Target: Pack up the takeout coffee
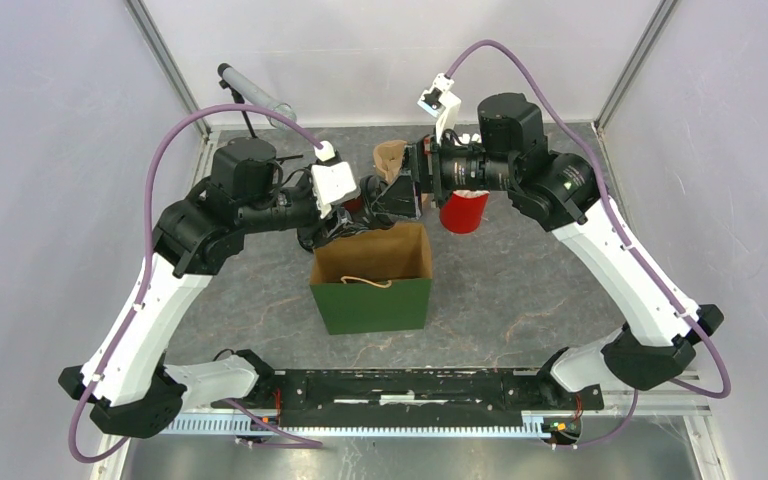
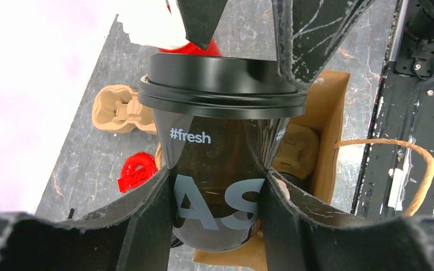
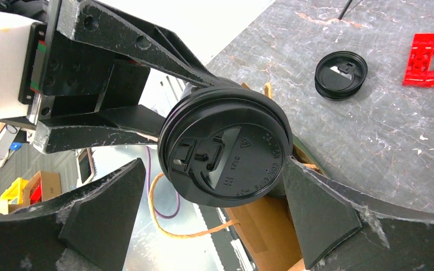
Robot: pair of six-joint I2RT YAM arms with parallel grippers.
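left end effector [image 2: 215, 195] grips a dark translucent coffee cup with black plastic lid [image 2: 215, 141] over the green paper bag [image 1: 372, 305]; right end effector [image 3: 213, 169] is open, straddling the cup's top.

Dark plastic coffee cup [image 2: 215, 169]: smoky brown-black, pale grey lettering, black lid
Square paper carrier bag [image 1: 372, 305]: green outside, brown inside
Stone-look table [image 3: 373, 130]: grey, white-veined

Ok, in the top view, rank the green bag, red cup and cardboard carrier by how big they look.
1. green bag, clearly largest.
2 and 3, unranked: red cup and cardboard carrier. They look about alike, and both are partly hidden.
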